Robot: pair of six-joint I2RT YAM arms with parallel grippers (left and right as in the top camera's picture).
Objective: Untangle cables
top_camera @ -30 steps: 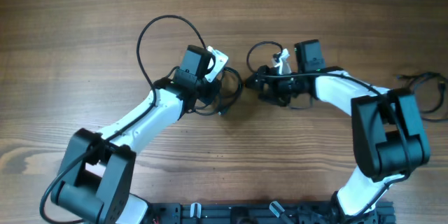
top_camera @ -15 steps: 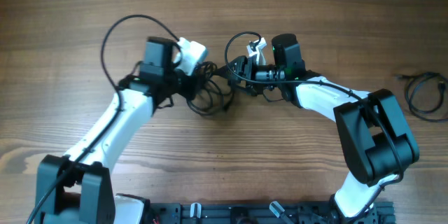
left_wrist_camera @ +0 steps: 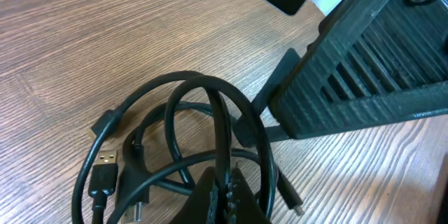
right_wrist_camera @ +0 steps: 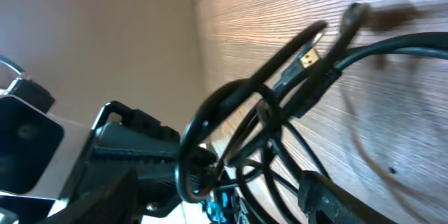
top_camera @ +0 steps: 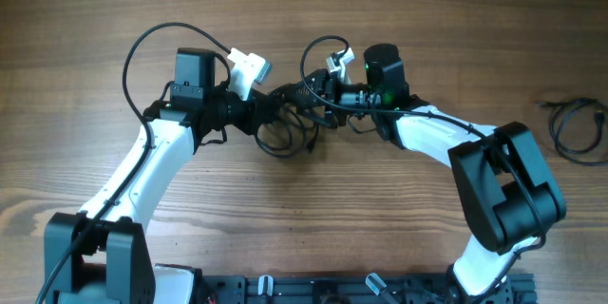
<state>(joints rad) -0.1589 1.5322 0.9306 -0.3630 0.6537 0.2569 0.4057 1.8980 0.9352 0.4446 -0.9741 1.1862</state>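
Overhead: the cables point(top_camera: 285, 128), thin black rubbery cords bunched in loose loops, hang above the wood-grain table point(top_camera: 427, 19) between the 2 grippers. The left gripper point(top_camera: 255, 114) and right gripper point(top_camera: 318, 95) meet at the bunch. A separate cord point(top_camera: 575, 123) is coiled near the table's right edge.

Left wrist: the left gripper point(left_wrist_camera: 224, 196) forms 1 clenched wedge with a strand of the cables point(left_wrist_camera: 182, 112) pinched in its seam. A flat USB plug point(left_wrist_camera: 103, 171) hangs above the wood. The ribbed black right gripper point(left_wrist_camera: 371, 77) sits just beside the loops.

Right wrist: glossy cables point(right_wrist_camera: 280, 91) arc upward, with a metal-tipped plug point(right_wrist_camera: 306, 57) among them. The right claw does not grip them yet.
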